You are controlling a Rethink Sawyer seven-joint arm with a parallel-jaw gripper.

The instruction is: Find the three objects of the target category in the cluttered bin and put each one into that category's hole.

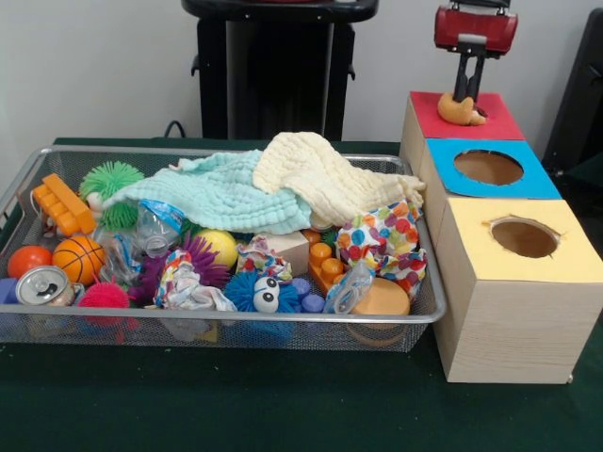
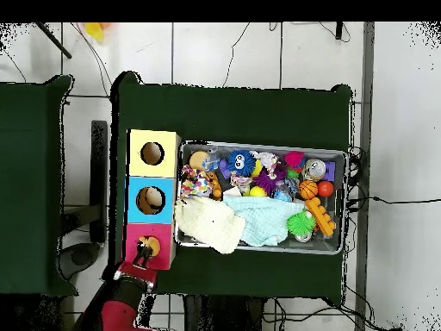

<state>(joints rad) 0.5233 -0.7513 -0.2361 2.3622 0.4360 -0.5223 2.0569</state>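
My gripper hangs over the red-topped box at the far right. Its fingers stand narrow and shut on a tan-brown teddy bear, which rests on the box top where the hole lies. In the overhead view the gripper and the bear show over the same red box. The wire mesh bin stands at the left, full of clutter. It also shows in the overhead view. No tiger or other plush animal shows in it.
A blue-topped box and a yellow-topped box, each with a round hole, stand in a row in front of the red one. The bin holds a mint cloth, a cream cloth, spiky balls, a basketball and a can.
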